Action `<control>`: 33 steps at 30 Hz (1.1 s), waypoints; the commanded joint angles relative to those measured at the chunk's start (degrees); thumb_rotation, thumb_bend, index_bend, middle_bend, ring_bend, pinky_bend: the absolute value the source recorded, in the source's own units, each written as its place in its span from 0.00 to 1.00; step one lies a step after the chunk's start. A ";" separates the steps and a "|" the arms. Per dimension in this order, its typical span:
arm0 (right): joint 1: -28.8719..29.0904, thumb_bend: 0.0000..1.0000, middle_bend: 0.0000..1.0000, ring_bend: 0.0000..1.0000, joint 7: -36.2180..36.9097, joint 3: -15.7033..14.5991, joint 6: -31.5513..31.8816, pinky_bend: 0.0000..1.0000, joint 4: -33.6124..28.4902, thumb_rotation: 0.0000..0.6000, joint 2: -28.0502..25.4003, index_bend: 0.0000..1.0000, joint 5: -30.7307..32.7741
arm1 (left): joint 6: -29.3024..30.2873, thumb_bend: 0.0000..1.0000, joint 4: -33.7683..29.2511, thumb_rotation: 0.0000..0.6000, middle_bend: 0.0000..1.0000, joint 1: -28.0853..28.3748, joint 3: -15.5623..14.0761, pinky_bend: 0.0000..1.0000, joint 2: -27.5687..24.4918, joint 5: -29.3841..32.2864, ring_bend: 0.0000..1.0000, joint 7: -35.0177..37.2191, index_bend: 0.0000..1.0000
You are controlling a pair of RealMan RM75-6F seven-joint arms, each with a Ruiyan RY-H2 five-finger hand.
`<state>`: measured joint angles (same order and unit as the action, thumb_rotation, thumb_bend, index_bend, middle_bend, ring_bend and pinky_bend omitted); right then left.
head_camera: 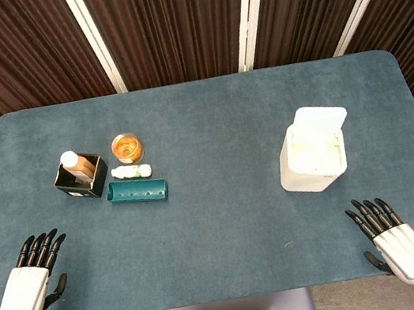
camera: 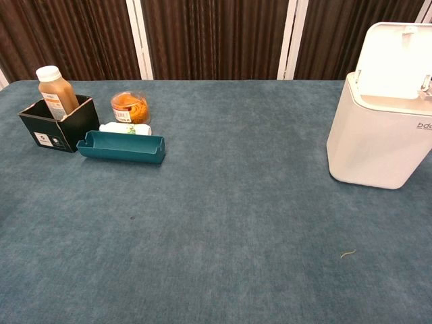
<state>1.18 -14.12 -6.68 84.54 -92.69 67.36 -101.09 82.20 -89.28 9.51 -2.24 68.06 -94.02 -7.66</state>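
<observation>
My left hand lies flat at the table's near left edge, fingers apart, holding nothing. My right hand lies the same way at the near right edge, empty. Neither hand shows in the chest view. At the left of the table stands a black box with a brown bottle in it. Beside it are a clear cup of orange stuff, a small white bottle lying on its side, and a teal tray.
A white bin with its lid raised stands at the right, just beyond my right hand. The table is covered in blue-green cloth. A dark curtain with white strips hangs behind it.
</observation>
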 commanded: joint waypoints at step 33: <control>33.51 0.81 1.00 1.00 -43.46 34.41 -13.94 1.00 -25.65 1.00 -6.33 0.31 64.30 | -1.26 0.46 0.68 1.00 0.00 0.73 0.73 0.00 -0.24 1.47 0.00 1.96 0.00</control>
<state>25.53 -46.80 23.29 72.13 -116.85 62.49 -50.06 81.04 -88.67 10.17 -1.49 67.74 -92.59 -5.62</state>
